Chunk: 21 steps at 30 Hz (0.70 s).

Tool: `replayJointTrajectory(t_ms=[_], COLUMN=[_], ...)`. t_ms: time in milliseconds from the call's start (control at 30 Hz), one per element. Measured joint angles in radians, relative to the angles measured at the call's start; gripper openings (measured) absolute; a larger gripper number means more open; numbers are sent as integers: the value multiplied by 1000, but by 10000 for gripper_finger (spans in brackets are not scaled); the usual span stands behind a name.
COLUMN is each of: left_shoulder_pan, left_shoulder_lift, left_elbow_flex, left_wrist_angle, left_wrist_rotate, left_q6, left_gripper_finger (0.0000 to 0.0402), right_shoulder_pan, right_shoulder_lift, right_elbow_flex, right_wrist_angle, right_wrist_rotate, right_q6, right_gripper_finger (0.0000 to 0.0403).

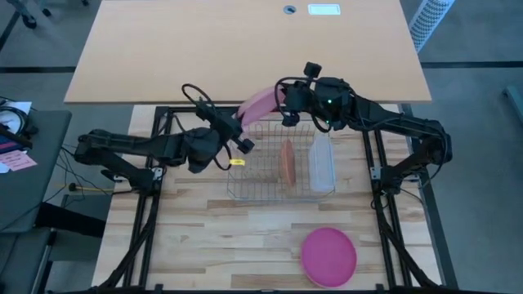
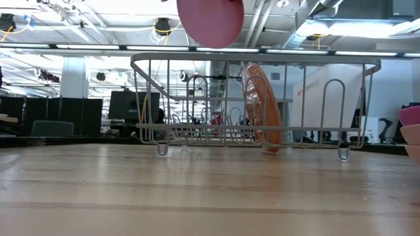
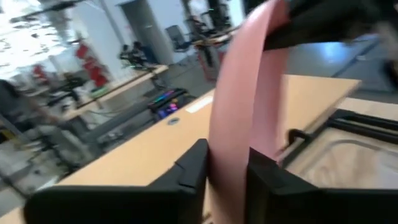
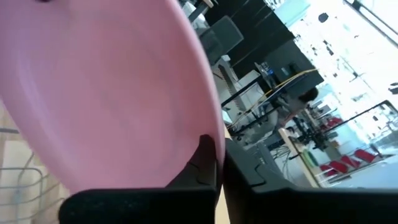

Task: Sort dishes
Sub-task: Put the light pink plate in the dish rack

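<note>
Both arms are dark, near-black, built of tubular links joined by rounded housings; the left arm [image 1: 155,147] carries a looping black cable near its wrist; the right arm [image 1: 392,122] shows a small green light (on the wrist housing); the fingers [image 3: 186,180] are flat, matte black, square-edged slabs.

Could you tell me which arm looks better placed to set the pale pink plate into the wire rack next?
Probably the right. The right gripper is shut on the pale pink plate above the wire rack, while the left gripper brackets its other edge, grip unclear.
</note>
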<state>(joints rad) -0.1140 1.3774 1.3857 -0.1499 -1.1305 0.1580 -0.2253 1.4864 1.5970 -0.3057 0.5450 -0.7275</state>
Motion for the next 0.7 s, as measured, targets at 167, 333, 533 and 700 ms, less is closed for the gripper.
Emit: replayJointTrajectory(t_ms=[167, 333, 533, 700], left_shoulder_pan=[-32, -95, -168, -199], left_shoulder_lift=[-3, -24, -128, -229], left_elbow_flex=[0, 0, 0, 1], left_wrist_angle=[2, -20, -222, -603], left_wrist_rotate=[8, 7, -18, -18], left_q6=[0, 19, -144, -492], left_gripper_finger=[155, 206, 213, 211], right_shoulder_pan=[0, -1, 38, 90], right_shoulder_lift=[0, 0, 0, 0], right_elbow_flex=[0, 0, 0, 0], right_wrist_angle=[-5, -15, -58, -120], right_wrist_rotate=[34, 72, 63, -19], right_q6=[-49, -92, -219, -387], right_gripper_finger=[4, 2, 1, 1])
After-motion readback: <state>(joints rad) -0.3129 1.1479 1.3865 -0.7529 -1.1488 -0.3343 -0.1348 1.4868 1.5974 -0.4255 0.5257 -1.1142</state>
